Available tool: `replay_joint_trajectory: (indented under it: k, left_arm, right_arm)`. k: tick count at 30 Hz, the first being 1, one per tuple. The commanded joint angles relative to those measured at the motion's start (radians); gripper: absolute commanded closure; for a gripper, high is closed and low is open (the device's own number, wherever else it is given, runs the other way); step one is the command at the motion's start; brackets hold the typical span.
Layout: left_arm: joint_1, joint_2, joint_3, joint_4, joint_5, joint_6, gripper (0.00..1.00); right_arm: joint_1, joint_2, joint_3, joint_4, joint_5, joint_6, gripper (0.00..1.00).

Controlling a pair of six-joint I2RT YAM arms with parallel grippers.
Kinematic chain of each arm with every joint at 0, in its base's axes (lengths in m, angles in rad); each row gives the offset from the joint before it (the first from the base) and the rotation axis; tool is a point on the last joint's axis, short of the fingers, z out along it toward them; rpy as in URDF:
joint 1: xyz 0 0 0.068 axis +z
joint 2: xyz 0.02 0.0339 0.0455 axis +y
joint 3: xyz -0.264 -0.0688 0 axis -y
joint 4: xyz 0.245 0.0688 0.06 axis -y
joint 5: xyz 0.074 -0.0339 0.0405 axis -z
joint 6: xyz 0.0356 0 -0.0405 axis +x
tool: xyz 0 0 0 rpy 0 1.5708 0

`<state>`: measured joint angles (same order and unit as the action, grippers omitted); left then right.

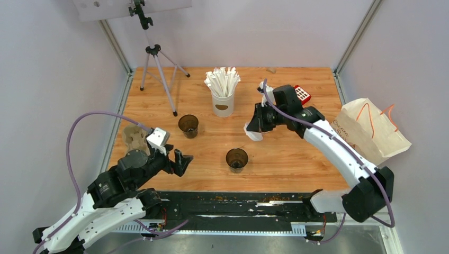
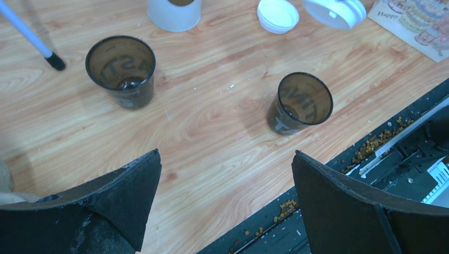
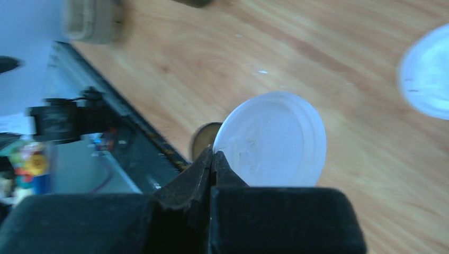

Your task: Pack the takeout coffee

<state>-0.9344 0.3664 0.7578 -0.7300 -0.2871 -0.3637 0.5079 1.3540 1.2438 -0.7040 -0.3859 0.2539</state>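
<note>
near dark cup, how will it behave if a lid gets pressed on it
The near dark cup stands open and looks almost empty, so it is probably light and may slide on the smooth table. It tapers to a narrower base, so an off-centre push could tip it. Its see-through wall looks thin and may flex.

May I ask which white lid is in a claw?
The lid pinched at its rim by the right claw; the other lid lies on the table.
</note>
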Motion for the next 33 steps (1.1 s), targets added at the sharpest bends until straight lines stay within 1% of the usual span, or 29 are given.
replay_joint_trajectory:
  k: [1,3,5,7,10,13,17,24,27,30,33]
  left_arm:
    - [-0.003,0.027,0.021,0.127,0.033,0.091,0.00]
    - [-0.003,0.033,0.015,0.179,0.051,0.130,0.00]
    - [-0.003,0.037,0.006,0.238,0.087,0.160,0.00]
    - [-0.003,0.043,-0.006,0.296,0.139,0.179,0.00]
    - [-0.003,0.055,-0.020,0.362,0.231,0.201,0.00]
    - [-0.003,0.086,-0.022,0.380,0.249,0.222,0.00]
    - [-0.003,0.107,0.001,0.374,0.201,0.188,0.00]
    - [-0.003,0.068,-0.043,0.473,0.158,0.138,0.00]
    - [-0.003,0.069,-0.029,0.463,0.157,0.175,0.00]
    - [-0.003,0.079,-0.026,0.453,0.133,0.197,0.00]
    - [-0.002,0.101,-0.020,0.465,0.175,0.216,0.00]
  right_arm:
    - [0.069,-0.114,-0.111,0.241,-0.226,0.258,1.00]
    - [0.143,-0.171,-0.169,0.390,-0.241,0.376,1.00]
    - [0.210,-0.197,-0.194,0.508,-0.223,0.455,1.00]
    - [0.254,-0.200,-0.196,0.553,-0.203,0.507,1.00]
    - [0.287,-0.203,-0.201,0.613,-0.164,0.578,1.00]
    - [0.301,-0.212,-0.217,0.683,-0.136,0.646,1.00]
    - [0.306,-0.201,-0.185,0.678,-0.143,0.632,1.00]
    - [0.314,-0.177,-0.170,0.675,-0.161,0.680,1.00]
    - [0.316,-0.169,-0.155,0.667,-0.139,0.687,1.00]
    - [0.322,-0.167,-0.166,0.694,-0.118,0.716,1.00]
    - [0.324,-0.162,-0.198,0.779,-0.113,0.757,1.00]
